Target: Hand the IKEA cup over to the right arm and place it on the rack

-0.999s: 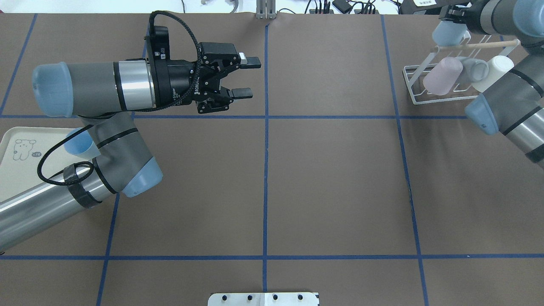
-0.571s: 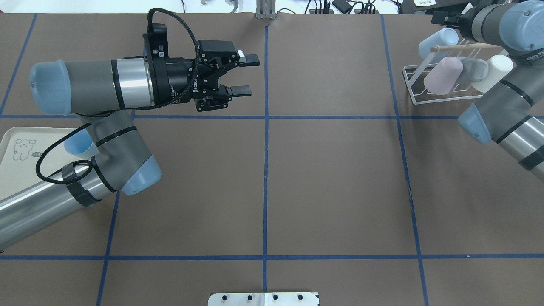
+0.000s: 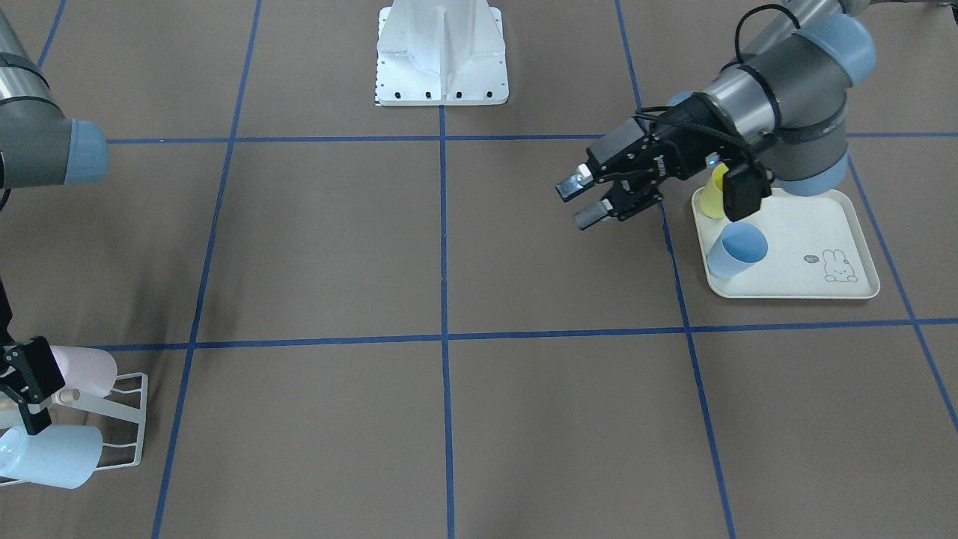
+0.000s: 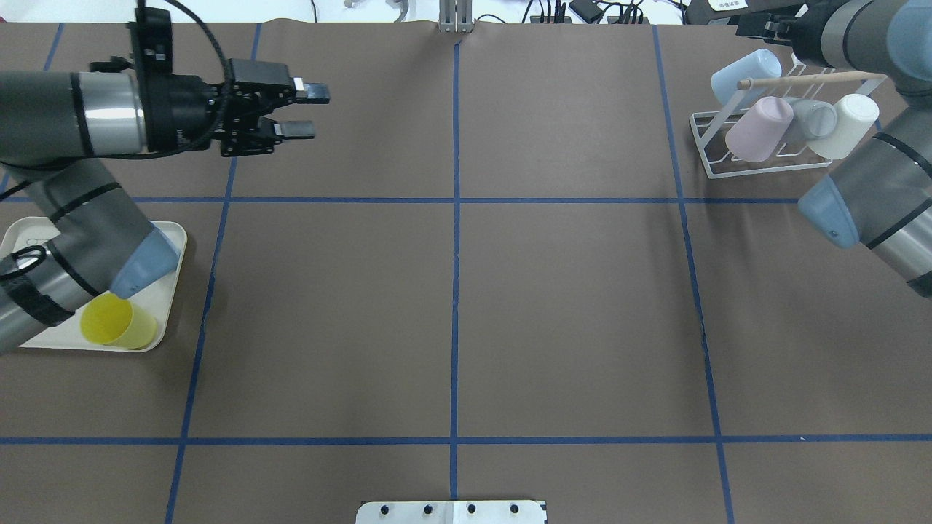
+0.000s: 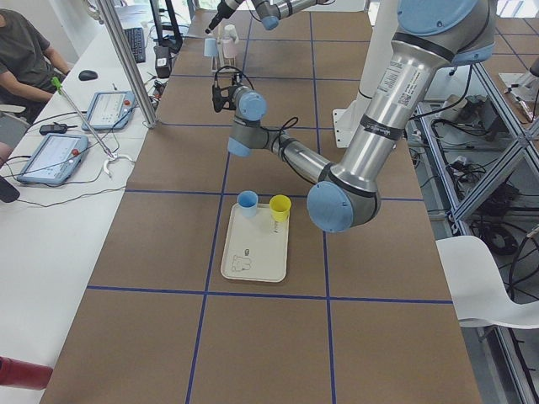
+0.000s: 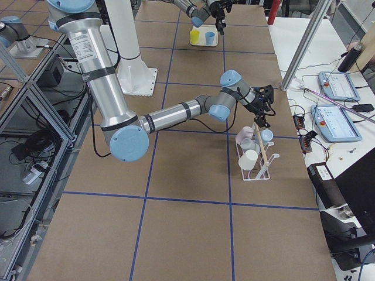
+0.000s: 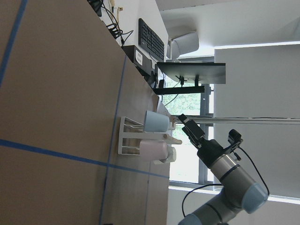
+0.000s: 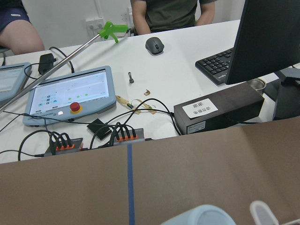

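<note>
L gripper (image 4: 309,110) spread wide & empty over table; light-blue cup (image 4: 746,73) sits on rack (image 4: 703,135), R gripper (image 7: 187,125) just beside it, wide open & empty.

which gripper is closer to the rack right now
Right. The right gripper hovers just past the far side of the rack; the left gripper is far across the table.

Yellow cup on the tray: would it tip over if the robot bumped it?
Probably, yes. The yellow cup stands upright, tall and narrower at the bottom, so a sideways bump could topple it. It looks like thin plastic, so likely light. Once down, its round side might roll across the tray.
</note>
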### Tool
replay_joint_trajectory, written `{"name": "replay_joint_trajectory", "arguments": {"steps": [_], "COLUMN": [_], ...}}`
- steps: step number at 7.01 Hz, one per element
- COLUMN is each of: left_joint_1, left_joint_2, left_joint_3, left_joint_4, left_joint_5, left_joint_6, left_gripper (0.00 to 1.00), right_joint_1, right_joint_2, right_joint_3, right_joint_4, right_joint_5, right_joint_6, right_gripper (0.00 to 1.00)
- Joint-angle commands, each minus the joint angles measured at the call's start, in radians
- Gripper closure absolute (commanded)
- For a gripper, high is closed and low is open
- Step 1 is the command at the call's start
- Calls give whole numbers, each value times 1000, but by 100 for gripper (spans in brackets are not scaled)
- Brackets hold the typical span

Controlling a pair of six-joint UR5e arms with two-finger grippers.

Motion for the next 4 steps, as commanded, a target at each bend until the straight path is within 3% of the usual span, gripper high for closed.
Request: {"name": "replay_joint_trajectory", "arguments": {"steps": [1,2,4], "left_joint_1": [-63,-92,-117], "left_joint_2": [187,249,376], "left_joint_3": [-26,-26,-78], "left_joint_4": [9,26,187], "left_joint_5": [-33,-31,6], "left_joint_6": [332,443,728], "left_gripper": [24,25,27], "right_joint_1": [5,6,5], "right_joint_2": [-156,-197,-217], "right_joint_3": [196,251,282], "right_joint_4": [-1,0,9], "right_joint_5": [80,140,168], "right_joint_6": [22,98,188], "right_gripper": [0,0,0]}}
